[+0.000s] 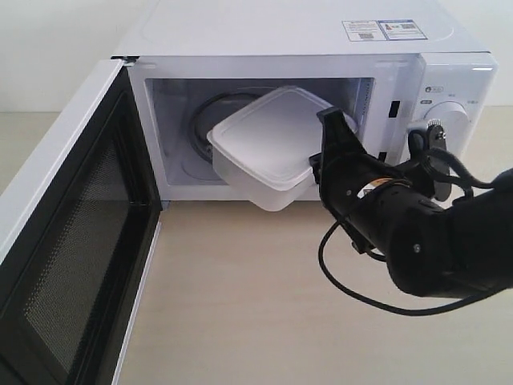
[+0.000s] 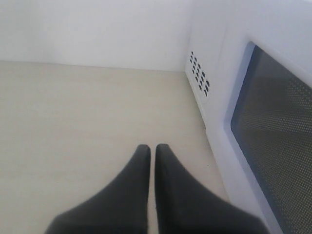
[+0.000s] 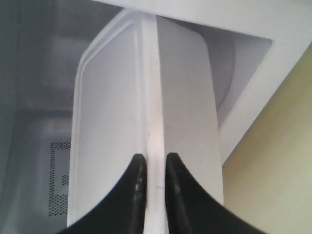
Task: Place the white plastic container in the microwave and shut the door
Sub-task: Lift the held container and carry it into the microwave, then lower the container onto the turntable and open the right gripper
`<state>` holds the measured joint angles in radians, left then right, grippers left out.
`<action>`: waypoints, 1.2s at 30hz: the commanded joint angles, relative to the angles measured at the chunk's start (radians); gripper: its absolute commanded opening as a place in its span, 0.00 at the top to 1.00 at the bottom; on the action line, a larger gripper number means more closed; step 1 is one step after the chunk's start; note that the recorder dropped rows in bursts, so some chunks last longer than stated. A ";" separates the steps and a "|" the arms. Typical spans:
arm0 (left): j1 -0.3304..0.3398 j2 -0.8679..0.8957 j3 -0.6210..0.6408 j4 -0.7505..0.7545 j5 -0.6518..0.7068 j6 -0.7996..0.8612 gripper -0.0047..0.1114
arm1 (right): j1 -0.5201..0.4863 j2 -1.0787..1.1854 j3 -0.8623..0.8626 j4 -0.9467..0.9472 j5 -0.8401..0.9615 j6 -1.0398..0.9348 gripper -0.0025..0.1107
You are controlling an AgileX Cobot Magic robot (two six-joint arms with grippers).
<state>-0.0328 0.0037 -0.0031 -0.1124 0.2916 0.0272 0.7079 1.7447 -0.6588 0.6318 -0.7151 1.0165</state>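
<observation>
The white plastic container (image 1: pixel 268 148) hangs tilted in the mouth of the microwave (image 1: pixel 288 48), partly inside the cavity and above its floor. My right gripper (image 1: pixel 327 140) is shut on the container's rim at its right side; in the right wrist view the black fingers pinch that rim (image 3: pixel 152 165) of the container (image 3: pixel 112 122). The door (image 1: pixel 68 241) stands wide open at the left, black inner face and mesh window showing. My left gripper (image 2: pixel 151 148) is shut and empty above the tabletop, beside the door's outer face (image 2: pixel 273 126).
The light wooden tabletop (image 1: pixel 256 305) stretches in front of the microwave. A black cable (image 1: pixel 345 281) loops under the right arm. One dial sits on the right panel behind the right arm. Vent holes (image 2: pixel 199 73) mark the microwave's side.
</observation>
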 commanded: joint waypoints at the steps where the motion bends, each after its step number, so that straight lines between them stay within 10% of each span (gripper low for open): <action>1: 0.001 -0.004 0.003 -0.003 0.002 -0.009 0.92 | 0.002 0.071 -0.060 -0.048 -0.024 0.044 0.98; 36: 0.001 -0.004 0.003 -0.003 0.002 -0.009 0.92 | -0.030 0.232 -0.344 0.120 -0.024 -0.239 0.98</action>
<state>-0.0328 0.0037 -0.0031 -0.1124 0.2916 0.0272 0.6869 1.9810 -0.9949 0.7593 -0.7083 0.7889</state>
